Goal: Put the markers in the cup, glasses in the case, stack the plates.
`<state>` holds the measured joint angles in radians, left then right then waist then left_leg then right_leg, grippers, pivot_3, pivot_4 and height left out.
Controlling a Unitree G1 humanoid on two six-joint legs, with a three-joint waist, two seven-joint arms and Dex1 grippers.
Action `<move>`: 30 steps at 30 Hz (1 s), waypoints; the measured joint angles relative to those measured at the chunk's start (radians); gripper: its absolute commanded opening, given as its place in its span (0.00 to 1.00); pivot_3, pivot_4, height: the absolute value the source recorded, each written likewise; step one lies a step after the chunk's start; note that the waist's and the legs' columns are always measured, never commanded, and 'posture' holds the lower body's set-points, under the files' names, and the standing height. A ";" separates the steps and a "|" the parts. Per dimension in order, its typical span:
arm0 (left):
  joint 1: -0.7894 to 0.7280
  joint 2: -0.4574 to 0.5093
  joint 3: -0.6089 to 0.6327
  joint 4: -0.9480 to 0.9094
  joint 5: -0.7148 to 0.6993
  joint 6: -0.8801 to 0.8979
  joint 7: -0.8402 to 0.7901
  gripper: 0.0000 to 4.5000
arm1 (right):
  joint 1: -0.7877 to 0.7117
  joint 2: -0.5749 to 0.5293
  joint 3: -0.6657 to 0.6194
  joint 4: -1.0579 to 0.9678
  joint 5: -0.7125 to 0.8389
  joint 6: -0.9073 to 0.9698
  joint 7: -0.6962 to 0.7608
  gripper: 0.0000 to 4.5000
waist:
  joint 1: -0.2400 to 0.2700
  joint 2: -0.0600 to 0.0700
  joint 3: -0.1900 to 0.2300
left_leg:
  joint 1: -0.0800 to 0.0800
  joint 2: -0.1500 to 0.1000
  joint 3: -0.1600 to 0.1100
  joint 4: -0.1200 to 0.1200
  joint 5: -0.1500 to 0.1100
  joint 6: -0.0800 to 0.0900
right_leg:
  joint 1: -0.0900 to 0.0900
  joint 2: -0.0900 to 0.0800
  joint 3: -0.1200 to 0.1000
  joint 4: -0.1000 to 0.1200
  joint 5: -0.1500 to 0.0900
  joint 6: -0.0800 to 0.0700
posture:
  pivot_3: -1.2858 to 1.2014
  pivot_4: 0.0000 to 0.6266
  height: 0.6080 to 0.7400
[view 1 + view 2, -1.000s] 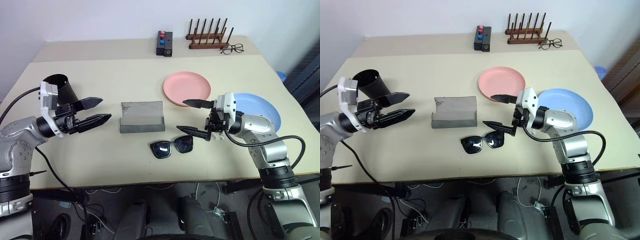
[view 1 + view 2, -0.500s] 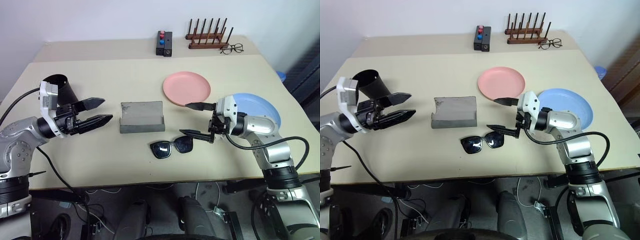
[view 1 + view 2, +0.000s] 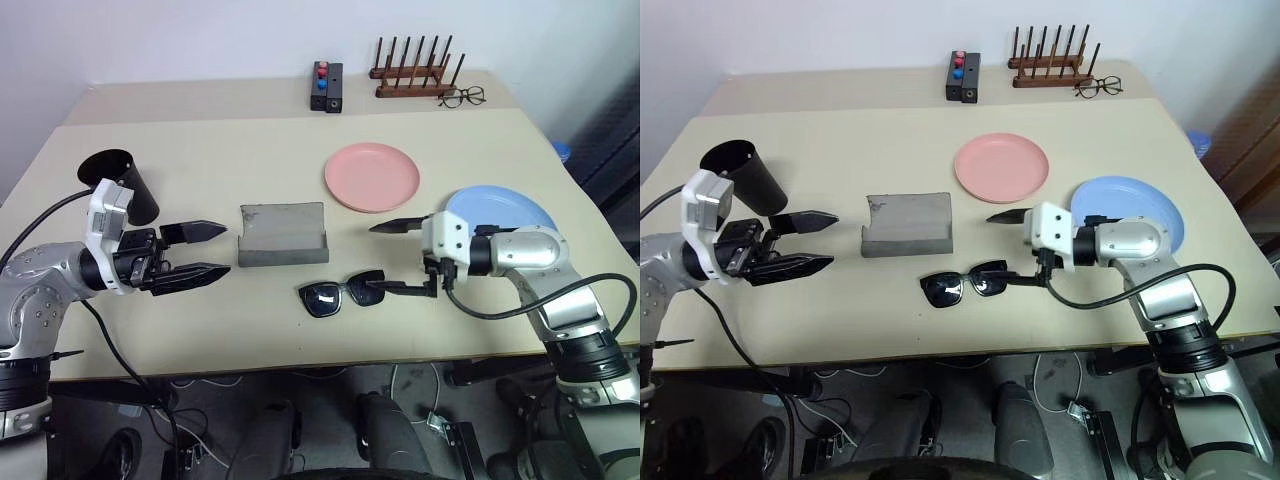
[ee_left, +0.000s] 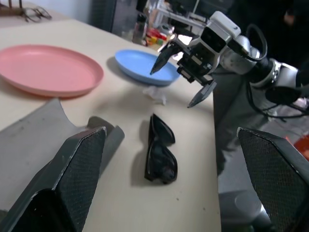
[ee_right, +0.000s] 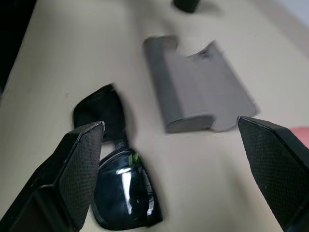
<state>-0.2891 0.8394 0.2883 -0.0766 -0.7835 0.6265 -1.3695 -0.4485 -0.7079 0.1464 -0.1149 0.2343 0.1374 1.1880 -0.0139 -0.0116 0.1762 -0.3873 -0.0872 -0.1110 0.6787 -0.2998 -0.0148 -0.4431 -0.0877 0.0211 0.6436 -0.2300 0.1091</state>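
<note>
The black sunglasses point(image 3: 343, 294) lie folded near the table's front edge, just in front of the open grey case point(image 3: 283, 234). My right gripper point(image 3: 369, 259) is open and points left, with its lower finger at the sunglasses' right end and nothing held. The left gripper point(image 3: 226, 249) is open too, empty, pointing right toward the case. Behind it stands the black cup point(image 3: 118, 180). The pink plate point(image 3: 372, 177) and the blue plate point(image 3: 510, 212) lie side by side, apart, at the right. Whether the markers are in view I cannot tell.
At the back stand a black block point(image 3: 328, 88) with a red and a blue cap, a wooden peg rack point(image 3: 415, 75) and thin-rimmed clear eyeglasses point(image 3: 464, 97). A small white scrap point(image 4: 155, 93) lies beside the blue plate.
My right gripper has sunk and rolled, bringing its lower finger down to the sunglasses' right end. The left gripper has drawn back toward the front edge, away from the cup.
</note>
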 measured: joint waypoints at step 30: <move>0.041 -0.015 -0.036 0.019 0.060 -0.128 -0.012 1.00 | -0.143 -0.013 0.307 -0.192 -0.344 0.483 -0.063 1.00 | 0.001 0.000 0.000 | 0.000 0.000 0.000 -0.001 0.000 0.000 | 0.000 0.000 0.000 -0.003 0.000 0.000 | 0.52 0.24 1.00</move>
<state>-0.2482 0.8246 0.2518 -0.0571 -0.7232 0.4982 -1.3815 -0.5913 -0.7210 0.4530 -0.3064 -0.1099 0.6204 1.1251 -0.0125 -0.0113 0.1764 -0.3874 -0.0870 -0.1112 0.6774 -0.3000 -0.0146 -0.4426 -0.0880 0.0206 0.6406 -0.2299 0.1091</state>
